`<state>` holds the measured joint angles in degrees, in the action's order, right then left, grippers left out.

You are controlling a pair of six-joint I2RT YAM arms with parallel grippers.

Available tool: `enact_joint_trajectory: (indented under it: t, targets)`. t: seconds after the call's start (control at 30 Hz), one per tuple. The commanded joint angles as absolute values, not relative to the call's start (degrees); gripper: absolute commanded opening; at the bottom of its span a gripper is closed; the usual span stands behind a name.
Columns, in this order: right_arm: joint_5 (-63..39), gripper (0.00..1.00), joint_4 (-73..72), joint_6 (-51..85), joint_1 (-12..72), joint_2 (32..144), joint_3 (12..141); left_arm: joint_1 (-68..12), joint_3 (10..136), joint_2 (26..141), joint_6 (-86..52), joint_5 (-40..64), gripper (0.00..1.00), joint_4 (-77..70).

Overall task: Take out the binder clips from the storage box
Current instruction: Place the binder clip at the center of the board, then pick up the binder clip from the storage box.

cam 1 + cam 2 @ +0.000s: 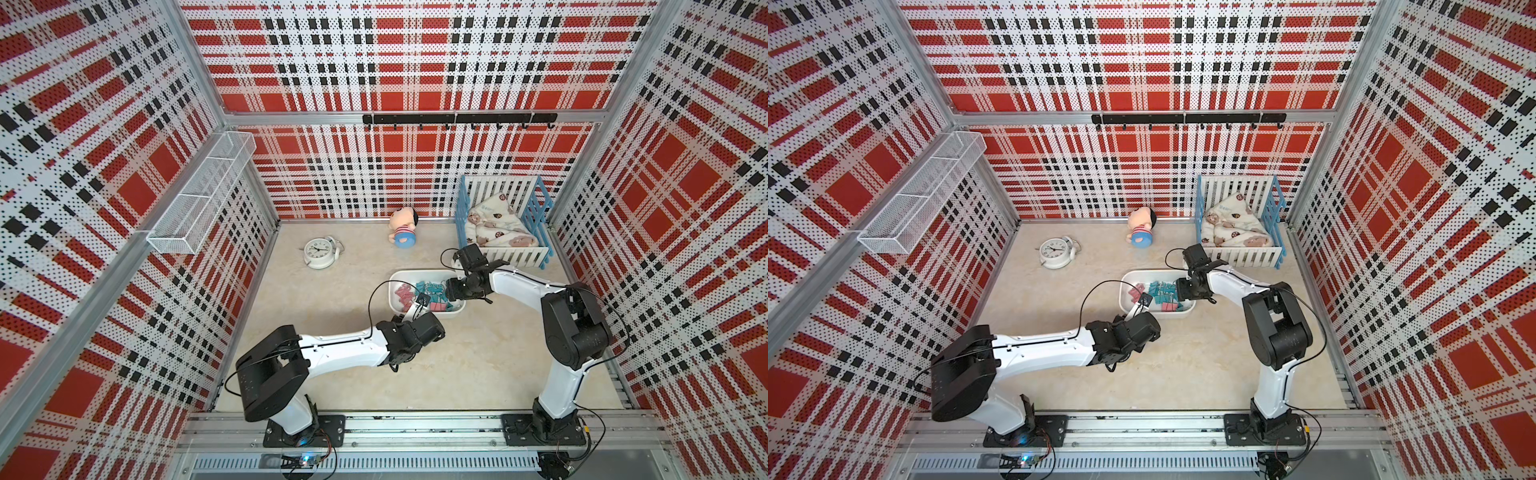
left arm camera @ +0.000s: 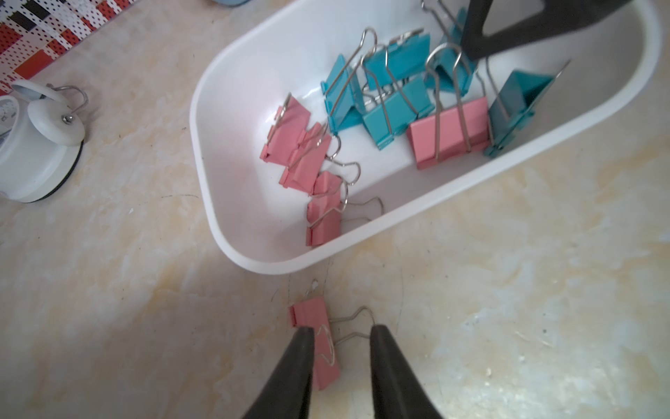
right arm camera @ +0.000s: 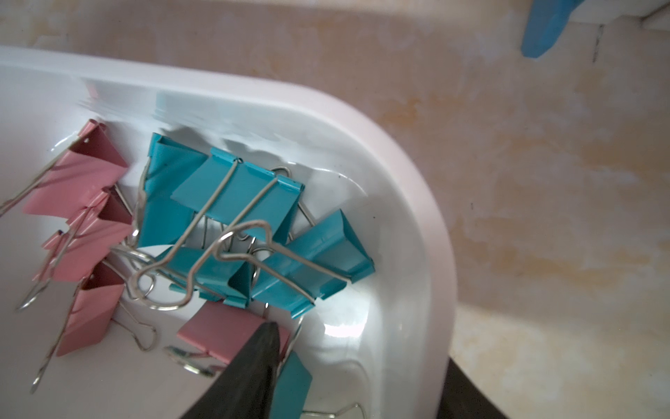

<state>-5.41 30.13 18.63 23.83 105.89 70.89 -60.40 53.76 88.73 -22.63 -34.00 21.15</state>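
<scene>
The white storage box (image 1: 399, 276) (image 1: 1128, 279) lies mid-table, holding several pink and teal binder clips (image 1: 428, 289) (image 2: 391, 105) (image 3: 235, 192). One pink binder clip (image 2: 311, 312) lies on the table just outside the box's near wall (image 2: 232, 250). My left gripper (image 2: 339, 330) is open over it, one finger overlapping the clip's body and the other beside its wire handles. My right gripper (image 3: 362, 344) (image 1: 451, 291) stands open astride the box's end wall (image 3: 417, 181), with one finger inside among the clips and the other outside. In both top views my left fingertips are hidden under the wrist.
A white alarm clock (image 1: 319, 251) (image 2: 32, 145) lies at the back left, and a doll (image 1: 403, 228) rests against the back wall. The blue-and-white crib (image 1: 503, 224) stands just behind my right wrist. A wire-mesh basket (image 1: 199, 195) hangs on the left wall.
</scene>
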Motion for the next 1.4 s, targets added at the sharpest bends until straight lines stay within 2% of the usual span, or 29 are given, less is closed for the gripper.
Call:
enact_joint_trajectory:
  t: [0.0,0.2,0.5,0.73,0.87,1.17,1.37]
  targets:
    - [-6.1,0.61,29.9,17.9,24.3,106.3,72.0,-55.2,54.1,83.5,-18.5,-29.2,0.34,12.8]
    - [-6.9,0.61,29.4,17.8,24.3,105.6,71.0,-46.0,51.8,80.5,-13.9,-20.9,0.34,4.8]
    - [-8.0,0.61,28.9,18.1,24.3,106.3,71.4,-39.6,55.0,88.4,-7.0,-6.8,0.31,-1.8]
    - [-7.7,0.61,28.9,18.0,24.3,106.2,70.7,-36.9,55.0,93.1,-5.0,-1.2,0.24,-5.6]
    - [-8.0,0.61,28.7,18.2,24.3,106.5,70.9,-35.4,56.2,96.1,-3.3,3.4,0.16,-6.2]
    - [-7.9,0.61,28.8,18.0,24.3,106.9,70.8,-33.4,57.5,99.7,-1.6,4.5,0.12,-4.6]
    - [-8.0,0.61,28.7,18.0,24.3,107.1,70.9,-33.4,58.2,101.4,-0.7,4.7,0.13,-5.1]
